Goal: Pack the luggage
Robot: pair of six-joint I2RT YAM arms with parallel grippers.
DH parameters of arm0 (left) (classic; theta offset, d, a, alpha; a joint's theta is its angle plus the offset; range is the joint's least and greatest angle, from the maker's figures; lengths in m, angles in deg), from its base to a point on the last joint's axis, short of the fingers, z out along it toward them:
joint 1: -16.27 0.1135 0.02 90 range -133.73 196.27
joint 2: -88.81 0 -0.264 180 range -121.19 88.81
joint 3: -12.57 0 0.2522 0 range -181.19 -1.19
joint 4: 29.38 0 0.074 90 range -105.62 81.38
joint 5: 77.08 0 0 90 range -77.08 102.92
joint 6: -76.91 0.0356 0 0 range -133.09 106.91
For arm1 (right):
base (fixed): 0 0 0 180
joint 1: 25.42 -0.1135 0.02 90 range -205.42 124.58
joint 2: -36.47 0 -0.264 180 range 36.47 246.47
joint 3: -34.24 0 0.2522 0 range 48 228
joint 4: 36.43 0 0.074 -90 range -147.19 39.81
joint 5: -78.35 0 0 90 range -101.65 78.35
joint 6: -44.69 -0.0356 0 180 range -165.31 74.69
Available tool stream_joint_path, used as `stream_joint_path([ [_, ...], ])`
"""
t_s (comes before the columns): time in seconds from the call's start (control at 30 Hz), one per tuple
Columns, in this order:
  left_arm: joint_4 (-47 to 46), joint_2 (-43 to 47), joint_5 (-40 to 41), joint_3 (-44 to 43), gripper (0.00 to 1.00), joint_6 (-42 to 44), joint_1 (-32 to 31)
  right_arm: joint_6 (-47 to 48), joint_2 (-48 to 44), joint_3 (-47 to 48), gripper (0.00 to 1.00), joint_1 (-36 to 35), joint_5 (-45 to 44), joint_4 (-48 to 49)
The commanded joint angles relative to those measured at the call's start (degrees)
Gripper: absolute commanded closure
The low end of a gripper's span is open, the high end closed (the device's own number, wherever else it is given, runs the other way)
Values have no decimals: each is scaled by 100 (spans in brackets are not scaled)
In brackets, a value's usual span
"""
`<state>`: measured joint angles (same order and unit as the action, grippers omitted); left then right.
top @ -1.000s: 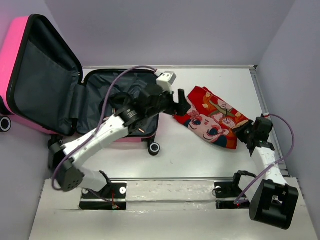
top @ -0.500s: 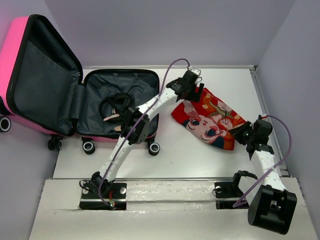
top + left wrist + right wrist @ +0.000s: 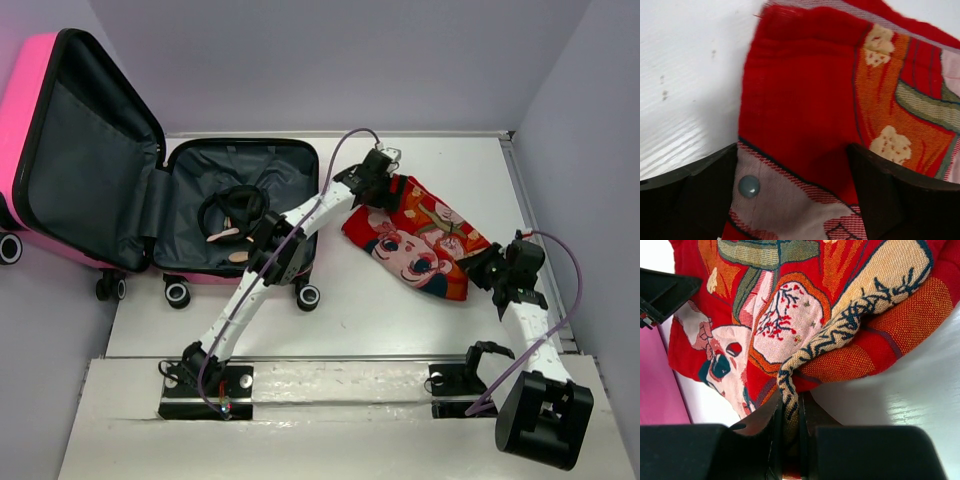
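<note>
The pink luggage (image 3: pixel 85 160) lies open at the left, lid propped up, dark grey lining showing; a strip of its pink side shows in the right wrist view (image 3: pixel 655 385). A red cartoon-face cloth (image 3: pixel 420 235) lies on the table to its right. My left gripper (image 3: pixel 385 185) is open over the cloth's far left corner; in the left wrist view (image 3: pixel 792 150) its jaws stand one on each side of the red fabric (image 3: pixel 805 95). My right gripper (image 3: pixel 487 268) is shut on the cloth's near right edge, with a fold (image 3: pixel 790 315) pinched between the jaws (image 3: pixel 790 412).
A black looped item (image 3: pixel 232 205) and a beige item (image 3: pixel 222 236) lie in the suitcase's lower half. Caster wheels (image 3: pixel 308 296) stick out at its near side. A raised rail (image 3: pixel 510 160) edges the table on the right, and purple-grey walls close in all round.
My left arm has swung from over the suitcase to the cloth's far left corner and settled onto it. My right gripper has stayed shut on the cloth's edge.
</note>
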<state>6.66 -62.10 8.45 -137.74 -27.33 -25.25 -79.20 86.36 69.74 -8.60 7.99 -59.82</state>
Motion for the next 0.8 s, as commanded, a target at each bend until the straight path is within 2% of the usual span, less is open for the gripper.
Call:
stream_joint_path([
  [0.0, 101, -123, -774, 401, 4, -175, -172, -56, 38, 94, 93, -3, 225, 374],
  [0.1, 171, -167, -854, 340, 14, -237, -199, -109, 4, 68, 93, -3, 268, 409],
  [0.13, 171, -158, -880, 366, 30, -237, -208, -118, -23, 59, 93, -3, 277, 409],
  [0.2, 197, -140, -907, 418, 48, -228, -260, -144, -119, 67, 93, -3, 260, 409],
  [0.23, 206, -123, -915, 454, 62, -194, -260, -196, -128, 76, 93, -3, 303, 409],
  [0.3, 215, -62, -933, 515, 77, -158, -287, -241, -172, 111, 93, -3, 365, 409],
  [0.33, 189, -26, -916, 637, 94, -132, -287, -267, -225, 138, 93, -3, 426, 409],
  [0.53, -531, 992, -845, 1429, 94, -307, -287, -276, -585, 339, 93, -3, 795, 322],
  [0.6, -909, 1659, -994, 1613, 94, -430, -287, -302, -840, 602, 93, -3, 997, 181],
  [0.77, -911, 2678, -925, 1272, 94, -466, -234, -433, -999, 1332, 93, -3, 1226, -48],
])
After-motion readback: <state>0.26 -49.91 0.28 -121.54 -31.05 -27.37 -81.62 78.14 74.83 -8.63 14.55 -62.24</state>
